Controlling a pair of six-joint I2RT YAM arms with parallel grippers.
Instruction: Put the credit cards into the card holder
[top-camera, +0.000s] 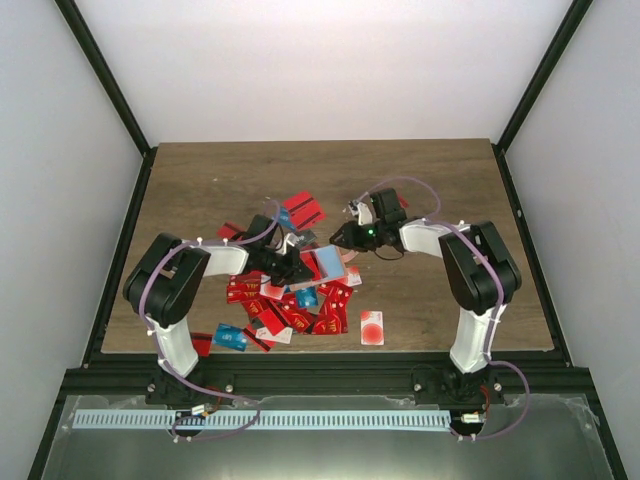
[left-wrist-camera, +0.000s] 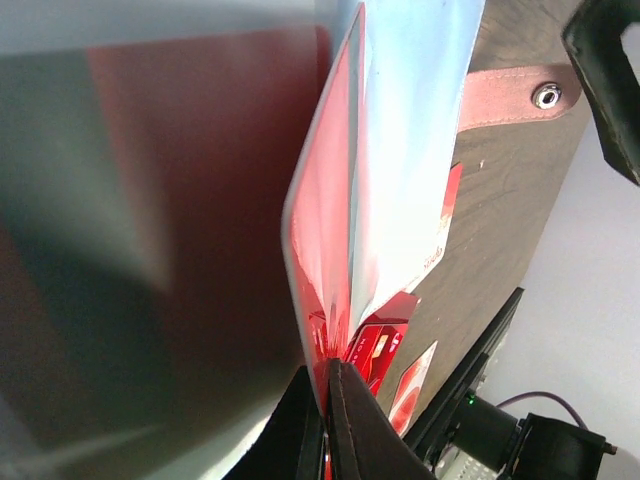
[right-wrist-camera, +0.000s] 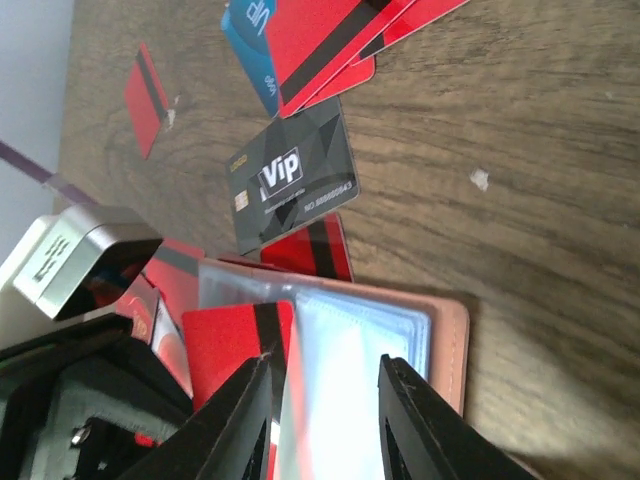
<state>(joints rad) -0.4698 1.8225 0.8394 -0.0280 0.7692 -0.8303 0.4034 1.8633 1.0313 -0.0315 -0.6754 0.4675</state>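
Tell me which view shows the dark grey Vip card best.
Right wrist view: the dark grey card lies flat, close up, its Vip print readable. Top external: too small to pick out. Left wrist does not show it.

Wood-grain bench (right-wrist-camera: 560, 150) under the right claw (right-wrist-camera: 325, 365). Small white speck (right-wrist-camera: 480, 179) on it, ahead of the claw, off to the right. White walls (top-camera: 330, 60) and black frame posts (top-camera: 100, 70) beyond; slotted metal strip (top-camera: 270, 420) well behind.

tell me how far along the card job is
Early. Done: one red card seems tucked into the holder. In hand: left gripper pinches the holder open; right gripper hangs open over it. Left: the pile, the Vip card and others on the table.
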